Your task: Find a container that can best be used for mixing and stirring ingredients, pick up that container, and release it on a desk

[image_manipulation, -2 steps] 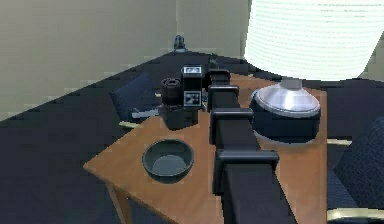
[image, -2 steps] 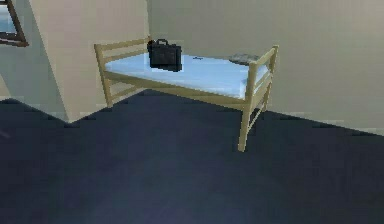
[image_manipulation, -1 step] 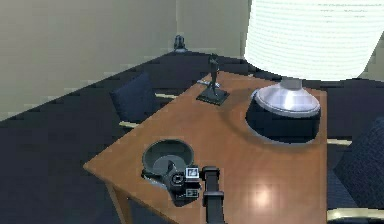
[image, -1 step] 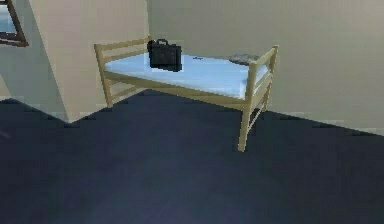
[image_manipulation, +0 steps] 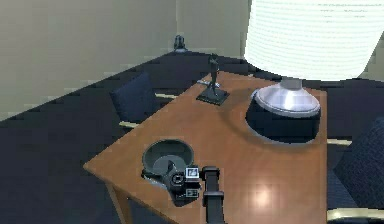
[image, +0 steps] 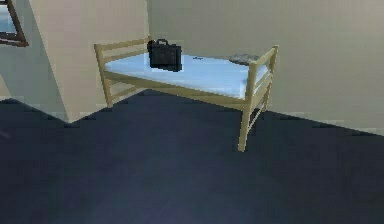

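Jaws at a dark round bowl (image_manipulation: 168, 160), contact unclear, glossy wooden desk (image_manipulation: 232, 135)

The arm (image_manipulation: 213, 198) rises as a dark bar at 6 o'clock in the arm side view. From its two white squares (image_manipulation: 184, 180) the gripper (image_manipulation: 166, 168) reaches toward 10 o'clock. Whether it holds anything cannot be told.

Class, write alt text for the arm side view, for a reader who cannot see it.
A dark bowl sits on a wooden desk, with the gripper at it. Beyond stand a small dark statue and a white-shaded lamp.
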